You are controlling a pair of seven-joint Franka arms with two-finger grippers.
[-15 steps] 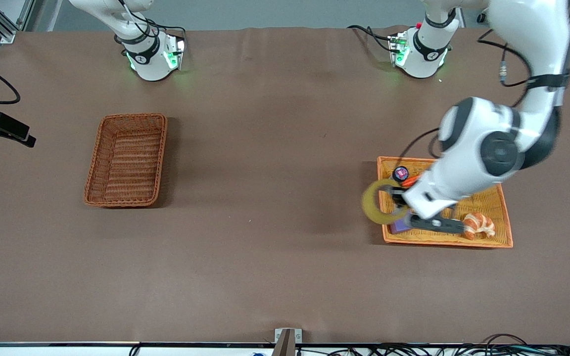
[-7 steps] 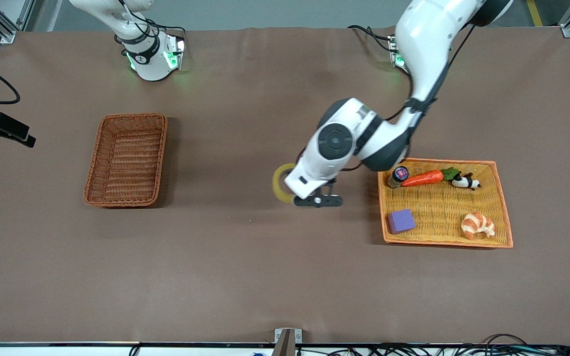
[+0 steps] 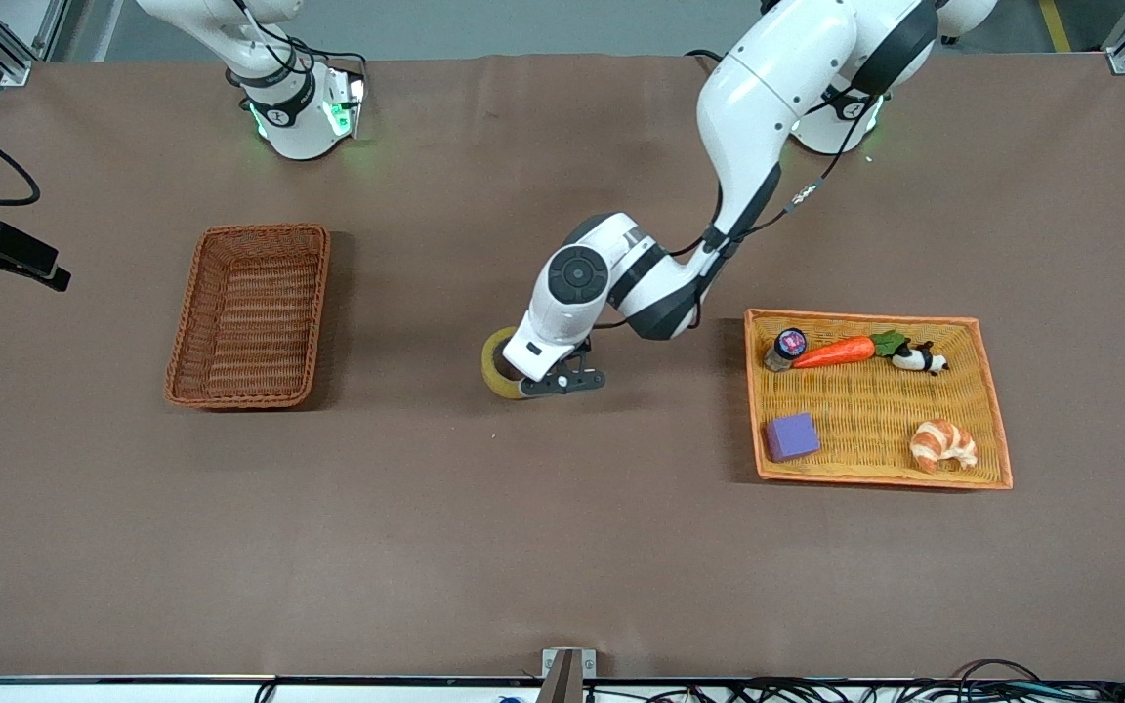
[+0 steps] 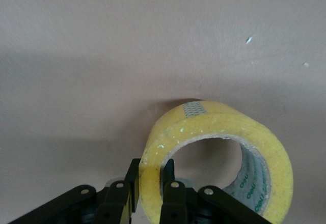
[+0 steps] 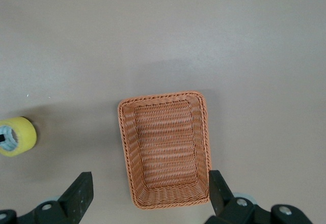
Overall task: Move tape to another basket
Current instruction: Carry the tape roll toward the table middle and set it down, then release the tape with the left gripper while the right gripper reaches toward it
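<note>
tape wall pinched in left gripper — over bare table

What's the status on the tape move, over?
Left gripper shut on tape, over bare table between the tray and basket. Right gripper open, waiting above basket. Path unobstructed.

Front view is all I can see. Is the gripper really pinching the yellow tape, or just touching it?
Observer: Pinching. In the left wrist view the left gripper has one finger inside the tape ring and one outside, clamping its wall.
Operator: Where is the other robot hand?
Observer: The right gripper is open, up over the table beside the basket, looking down on it.
Operator: Is anything in that basket?
Observer: No, the right wrist view shows only bare wicker inside.
</note>
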